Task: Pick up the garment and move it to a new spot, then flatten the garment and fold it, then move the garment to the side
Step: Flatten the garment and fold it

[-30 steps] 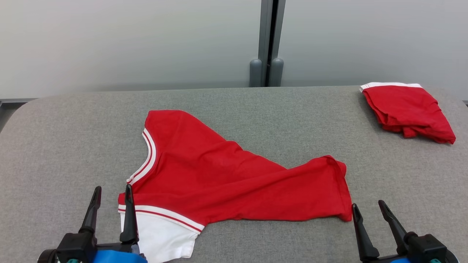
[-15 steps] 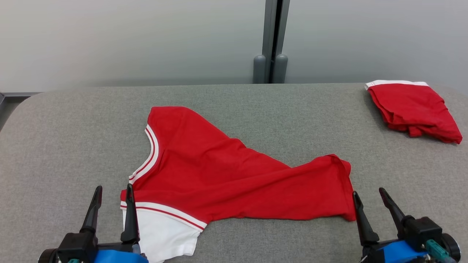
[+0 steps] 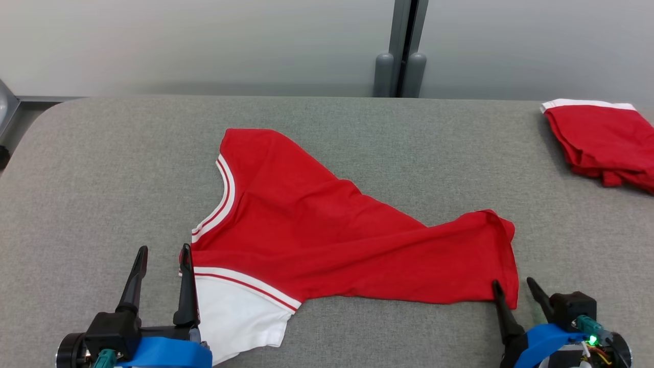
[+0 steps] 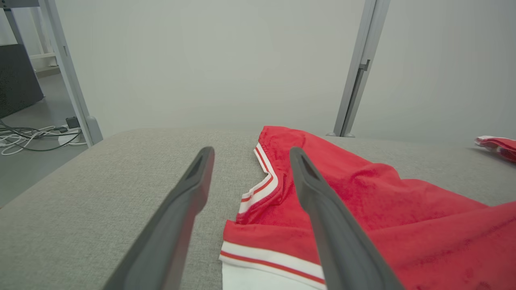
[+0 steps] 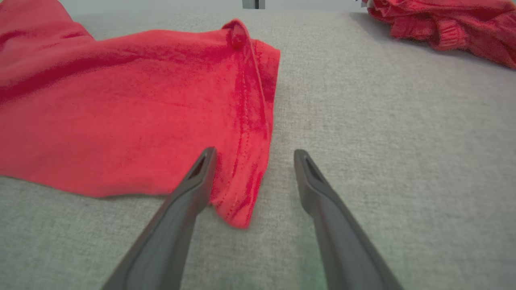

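garment [image 3: 332, 240] lies crooked mid grey table [image 3: 102, 179] | my left gripper [image 3: 164, 249] wide open, empty, hovering near the sleeve edge | my right gripper [image 3: 511, 282] wide open, empty, at the hem corner, perhaps touching | only the right placed to pinch and pull flat

A red jersey-knit cloth shirt [image 3: 327, 240], soft and matt with a faint nap, its white banded trim [image 3: 228, 186] of the same dull cloth, lies on a grey table top [image 3: 102, 168] covered in coarse woven fabric (the fleck of the weave is plain in the wrist views). A second red cloth garment [image 3: 603, 138] has the same matt finish. The long dark fingers of the left gripper [image 3: 164, 248] and right gripper [image 3: 511, 281] look like smooth matt plastic; the blue wrist collars [image 3: 168, 353] carry a slight sheen. Behind, pale wall panels [image 3: 204, 46] are smooth and matt, the grey post [image 3: 406, 46] between them satin, seemingly painted metal
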